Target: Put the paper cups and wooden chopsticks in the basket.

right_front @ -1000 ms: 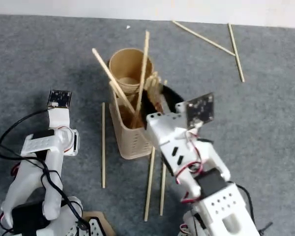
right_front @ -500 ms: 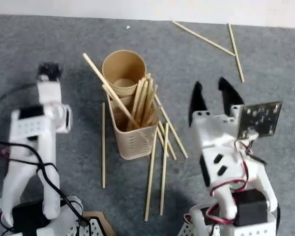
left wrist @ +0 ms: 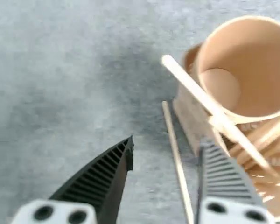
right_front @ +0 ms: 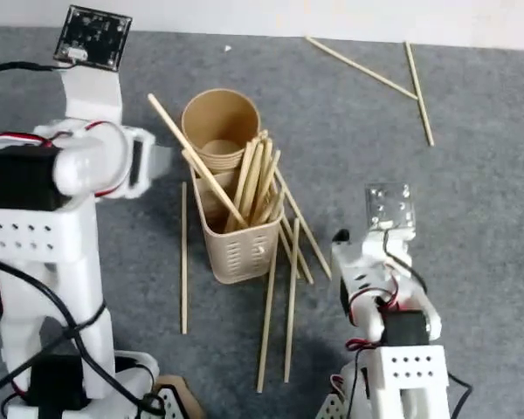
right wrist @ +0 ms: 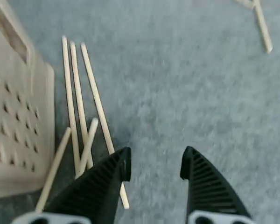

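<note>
Stacked paper cups (right_front: 220,122) stand in the far end of the beige basket (right_front: 240,253), with a bundle of wooden chopsticks (right_front: 253,183) leaning beside them. The cup (left wrist: 245,70) also appears in the left wrist view, with a chopstick (left wrist: 200,95) slanting across its rim. My left gripper (left wrist: 165,154) hangs open above the carpet just left of the cups, over a loose chopstick (left wrist: 177,158). My right gripper (right wrist: 156,163) is open and empty, low over the carpet right of the basket (right wrist: 14,116), next to loose chopsticks (right wrist: 79,102).
Loose chopsticks lie on the grey carpet: one left of the basket (right_front: 183,257), several in front of it (right_front: 279,305) and two at the far right (right_front: 419,87). The left arm (right_front: 61,192) stands tall beside the basket.
My right gripper let go of chopsticks at the basket and drew back to the right and toward the front. The left arm rose and swung out toward the cups.
</note>
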Robot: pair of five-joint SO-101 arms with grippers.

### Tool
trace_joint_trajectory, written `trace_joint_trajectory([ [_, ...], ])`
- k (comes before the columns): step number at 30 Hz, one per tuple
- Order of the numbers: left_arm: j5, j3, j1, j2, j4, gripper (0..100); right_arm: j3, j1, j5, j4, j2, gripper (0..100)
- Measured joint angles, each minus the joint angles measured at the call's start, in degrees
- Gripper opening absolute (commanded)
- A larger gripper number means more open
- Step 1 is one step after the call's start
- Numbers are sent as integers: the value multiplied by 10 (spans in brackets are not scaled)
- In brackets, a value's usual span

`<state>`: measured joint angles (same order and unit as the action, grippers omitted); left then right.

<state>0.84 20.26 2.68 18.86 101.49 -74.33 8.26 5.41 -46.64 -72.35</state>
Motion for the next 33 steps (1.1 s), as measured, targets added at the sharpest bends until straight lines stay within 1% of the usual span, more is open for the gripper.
trace_joint_trajectory([
  [3, -47, 0, -36, 0, 4, 277, -44, 0, 0, 31, -1, 183],
  [6, -91, 0, -53, 0, 4, 277, -66, -1, 0, 46, -1, 183],
  [9, -102, -27, -64, 0, 4, 277, -70, -1, 0, 51, -1, 183],
  [13, -105, -114, -70, 0, -11, 277, -70, -1, 0, 51, -1, 183],
  [16, -105, -200, -69, 0, -59, 277, -70, -1, 0, 51, -1, 183],
  [18, -105, -259, -70, 0, -108, 271, -70, -1, 0, 51, -1, 183],
  [20, -103, -310, -73, 9, -165, 225, -70, -1, 0, 51, -1, 183],
  [24, -51, -377, -73, 10, -277, 111, -72, -1, 0, 51, -1, 183],
  [28, -25, -384, -60, 0, -351, 38, -72, -1, 0, 51, -1, 183],
  [31, -4, -341, -40, -64, -367, 2, -72, -1, 0, 51, -1, 183],
  [33, 12, -298, -33, -127, -371, 3, -72, -1, 0, 51, -1, 183],
])
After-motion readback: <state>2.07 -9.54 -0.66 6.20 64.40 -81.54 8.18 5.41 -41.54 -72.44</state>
